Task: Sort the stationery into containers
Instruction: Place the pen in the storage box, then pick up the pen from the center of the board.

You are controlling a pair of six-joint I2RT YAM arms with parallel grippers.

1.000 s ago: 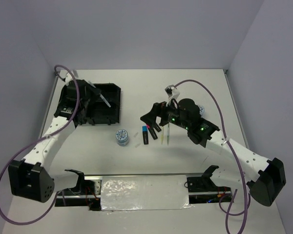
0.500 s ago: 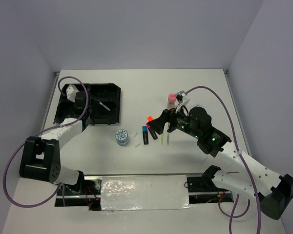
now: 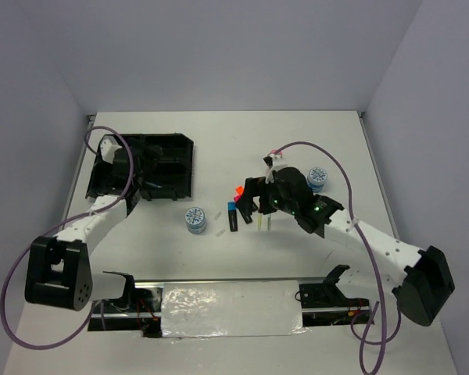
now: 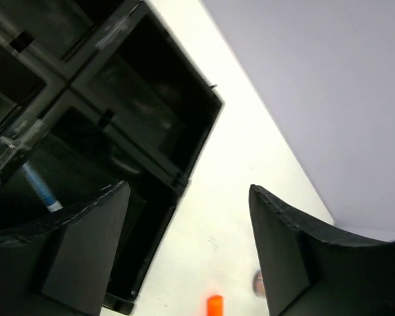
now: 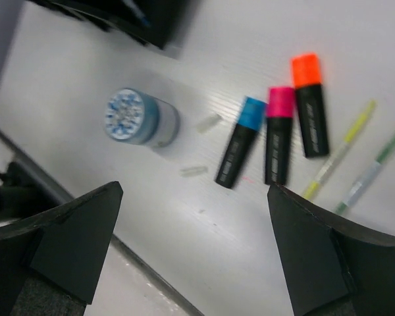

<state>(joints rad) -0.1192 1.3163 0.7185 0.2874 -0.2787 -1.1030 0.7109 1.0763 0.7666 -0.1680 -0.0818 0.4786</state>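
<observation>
The black compartment tray point(image 3: 176, 148) sits at the far left. My left gripper point(image 3: 135, 172) hovers over it, open and empty. In the left wrist view the gripper point(image 4: 187, 257) frames the tray's corner point(image 4: 184, 131), and a thin white pen with a blue band point(image 4: 39, 187) lies in a compartment. My right gripper point(image 3: 248, 201) stands open and empty above the markers. In the right wrist view, blue-capped point(image 5: 240, 141), pink-capped point(image 5: 278, 135) and orange-capped point(image 5: 309, 105) markers lie side by side, with yellow-green pens point(image 5: 339, 151) to their right. A round blue-white tin point(image 5: 133, 118) stands to their left.
Two tiny white bits point(image 5: 209, 122) lie between the tin and the markers. A second round tin point(image 3: 316, 178) stands behind the right arm. The table's near edge with its foil strip point(image 3: 230, 308) runs between the arm bases. Purple cables loop off both arms.
My left gripper has opened, leaving the thin pen lying in the tray. My right gripper has moved a little toward the table's near edge and to the right and dropped lower over the markers, still open.
</observation>
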